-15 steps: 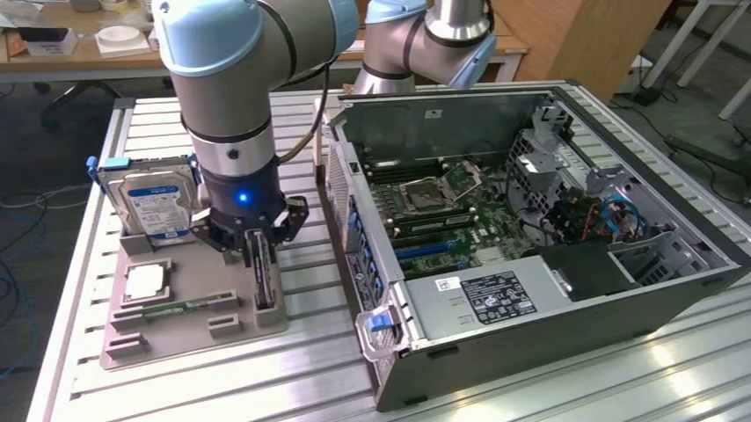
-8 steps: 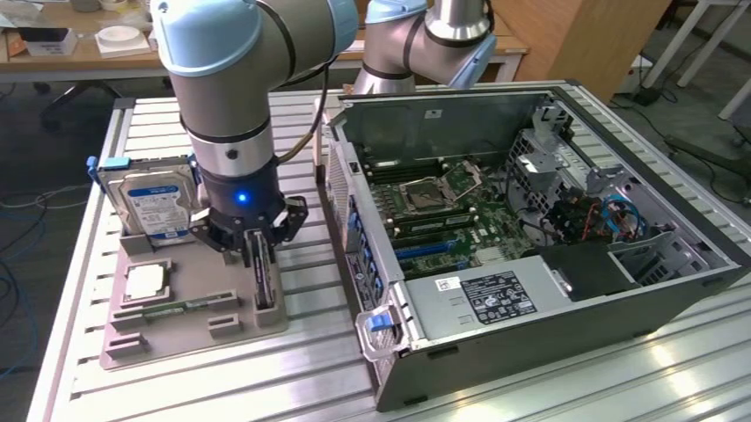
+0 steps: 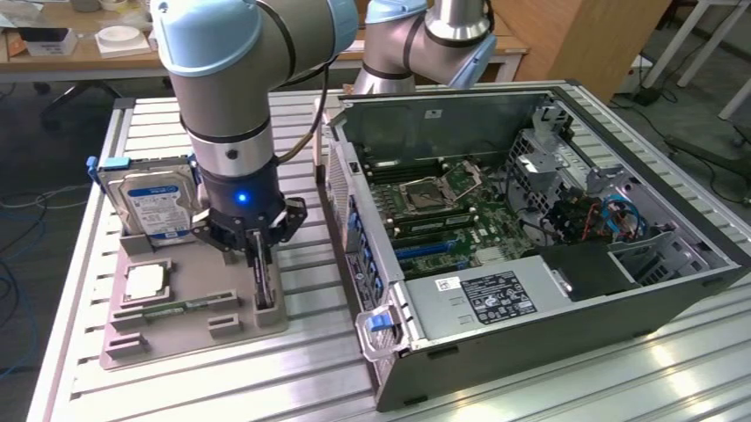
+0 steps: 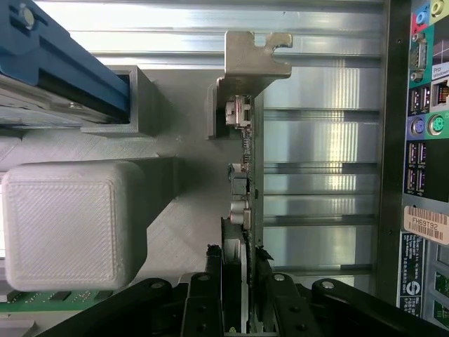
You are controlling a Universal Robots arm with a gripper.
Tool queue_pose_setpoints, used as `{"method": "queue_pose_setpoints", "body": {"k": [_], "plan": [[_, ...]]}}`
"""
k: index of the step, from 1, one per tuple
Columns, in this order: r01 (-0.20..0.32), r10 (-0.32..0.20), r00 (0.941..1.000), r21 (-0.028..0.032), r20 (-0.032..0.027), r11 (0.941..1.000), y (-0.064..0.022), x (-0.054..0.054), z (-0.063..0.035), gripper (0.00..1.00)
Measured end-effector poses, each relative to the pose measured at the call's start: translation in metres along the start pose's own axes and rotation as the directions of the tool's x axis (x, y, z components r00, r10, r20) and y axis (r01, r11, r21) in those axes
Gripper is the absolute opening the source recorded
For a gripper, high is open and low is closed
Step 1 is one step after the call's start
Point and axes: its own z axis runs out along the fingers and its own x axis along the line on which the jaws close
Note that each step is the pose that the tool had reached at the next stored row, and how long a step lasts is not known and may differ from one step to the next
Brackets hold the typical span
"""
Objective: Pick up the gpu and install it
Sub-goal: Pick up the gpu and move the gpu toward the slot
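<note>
The gpu (image 3: 264,286) is a thin black card standing on edge in a slot of the grey holder tray (image 3: 129,338). My gripper (image 3: 258,253) has come straight down over the card's top edge and straddles it. In the wrist view the gpu (image 4: 247,151) runs edge-on away from the gripper (image 4: 238,284), and its silver bracket (image 4: 251,53) is at the far end. The card still sits in its slot.
On the same tray stand a hard drive (image 3: 153,202) with a blue-white label, a square processor (image 3: 147,281) and a green memory stick (image 3: 182,308). The open computer case (image 3: 528,229) lies close at the exterior view's right. A second arm (image 3: 423,44) stands behind it.
</note>
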Motion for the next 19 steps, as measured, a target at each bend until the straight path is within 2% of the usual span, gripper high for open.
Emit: {"method": "queue_pose_setpoints", "body": {"k": [7,19], "plan": [[0.0,0.0,1.0,0.0,-0.0001,1.0,0.0,0.0,0.0,0.27],[0.0,0.0,1.0,0.0,-0.0001,1.0,0.0,0.0,0.0,0.27]]}}
